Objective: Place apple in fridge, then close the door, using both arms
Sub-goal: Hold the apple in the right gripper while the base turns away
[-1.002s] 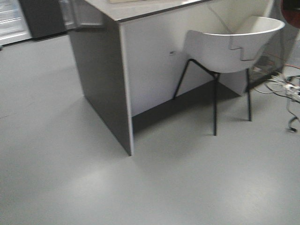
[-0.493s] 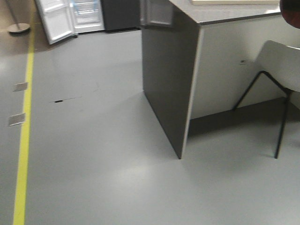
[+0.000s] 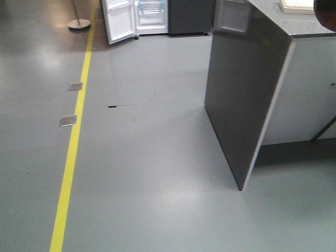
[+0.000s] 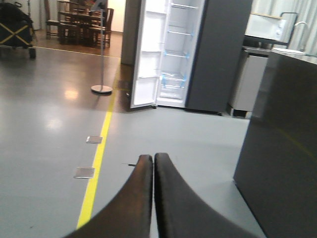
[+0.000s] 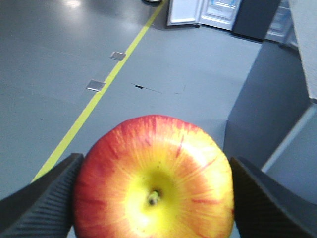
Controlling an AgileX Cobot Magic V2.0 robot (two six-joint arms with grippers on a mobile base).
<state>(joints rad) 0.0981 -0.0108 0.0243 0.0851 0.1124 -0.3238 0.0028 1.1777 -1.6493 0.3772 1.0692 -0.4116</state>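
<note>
Our right gripper (image 5: 153, 196) pinches the apple (image 5: 154, 168), the left gripper (image 4: 153, 163) pressed together empty — with the fridge (image 4: 171, 54) well ahead of both, a jolt might shake it loose.

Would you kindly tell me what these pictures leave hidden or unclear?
Apple: lower part cut off by the right wrist view's bottom edge.
Fridge: top cropped in the front view; shelf contents too small.
Left gripper: left wrist view shows only its shut jaws.

Glossy apple (image 5: 154, 178); smooth, sheeny floor (image 3: 157, 157)
</note>
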